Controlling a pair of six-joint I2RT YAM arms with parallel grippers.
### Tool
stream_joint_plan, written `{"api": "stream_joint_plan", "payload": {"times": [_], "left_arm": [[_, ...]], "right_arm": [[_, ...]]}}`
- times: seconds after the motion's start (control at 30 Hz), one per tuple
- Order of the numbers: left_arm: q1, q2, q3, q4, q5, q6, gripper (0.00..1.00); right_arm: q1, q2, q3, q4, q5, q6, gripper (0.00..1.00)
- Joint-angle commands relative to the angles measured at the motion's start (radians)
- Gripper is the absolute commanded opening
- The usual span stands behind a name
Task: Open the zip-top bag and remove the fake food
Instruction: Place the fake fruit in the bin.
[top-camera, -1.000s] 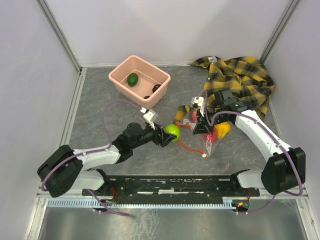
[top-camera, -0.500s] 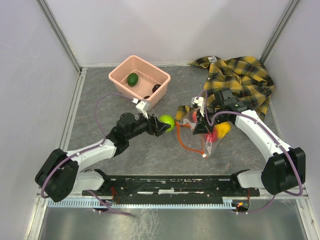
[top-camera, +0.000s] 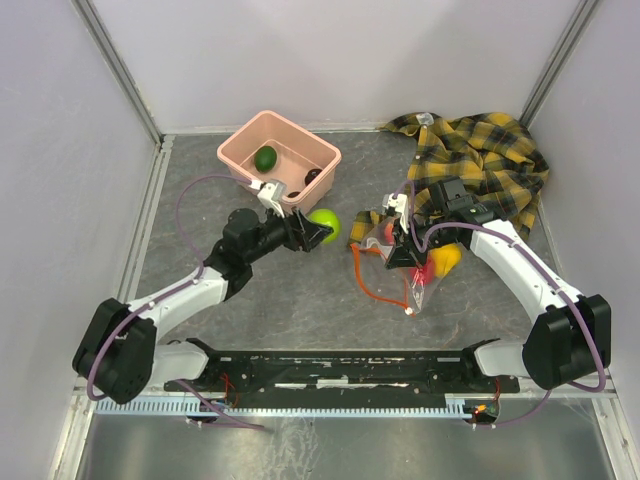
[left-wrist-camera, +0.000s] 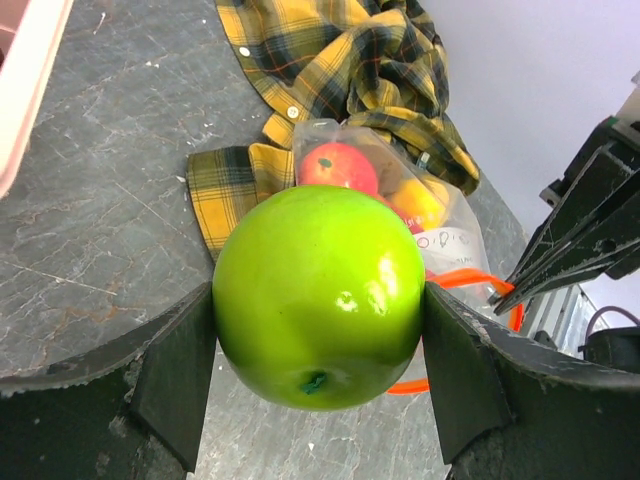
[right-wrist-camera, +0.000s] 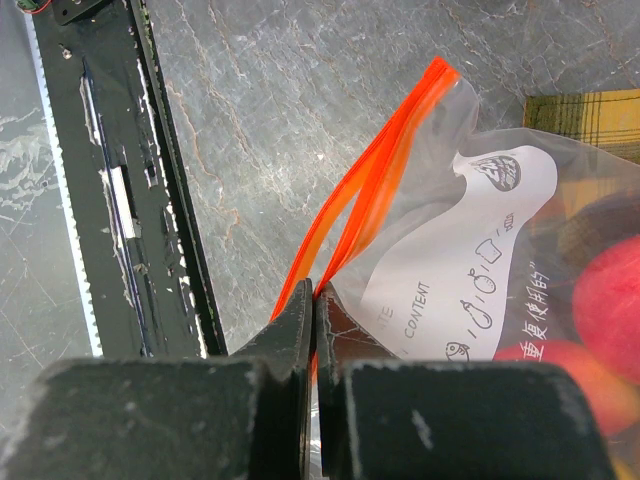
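The left arm has swung toward 11 o'clock over the past second, carrying a light green apple (top-camera: 324, 222) from mid-desk to just off the pink tub (top-camera: 232, 163), while the right arm has not shifted. The left hand (top-camera: 316, 230) grips the apple across its widest part, one finger (left-wrist-camera: 175, 370) pressed to each side, with the fruit held clear of the gray desk (top-camera: 300, 310). The arm reaches out long and low from its base at 7 o'clock, with the wrist level and the hand pointing toward 3 o'clock.

In the top view the apple sits at 5 o'clock from the tub's near corner. The tub already holds a dark green fruit (top-camera: 265, 158) and a brown fruit (top-camera: 312, 177).

At 3 o'clock from the apple, well apart, the right hand (top-camera: 398, 255) is pressed together on the orange-red zip strip (right-wrist-camera: 370, 190) of the zip-top bag (top-camera: 420, 282). It pinches one side of the strip, and the mouth gapes beside it. A red fruit (left-wrist-camera: 338, 165) and a yellow-orange fruit (left-wrist-camera: 418, 200) lie inside the bag. The bag rests partly on the plaid shirt (top-camera: 490, 150), which is heaped at 1 o'clock on the desk.
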Motion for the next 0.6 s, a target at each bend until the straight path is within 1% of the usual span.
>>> {"api": "stream_joint_plan", "payload": {"times": [0.0, 0.57], "left_arm": [[0.035, 0.016, 0.060, 0.023, 0.044, -0.062, 0.28], [0.185, 0.078, 0.076, 0.130, 0.148, -0.232, 0.28]], "right_arm": [[0.003, -0.013, 0.036, 0.003, -0.011, -0.013, 0.02], [0.004, -0.015, 0.037, 0.002, -0.011, -0.015, 0.02]]}}
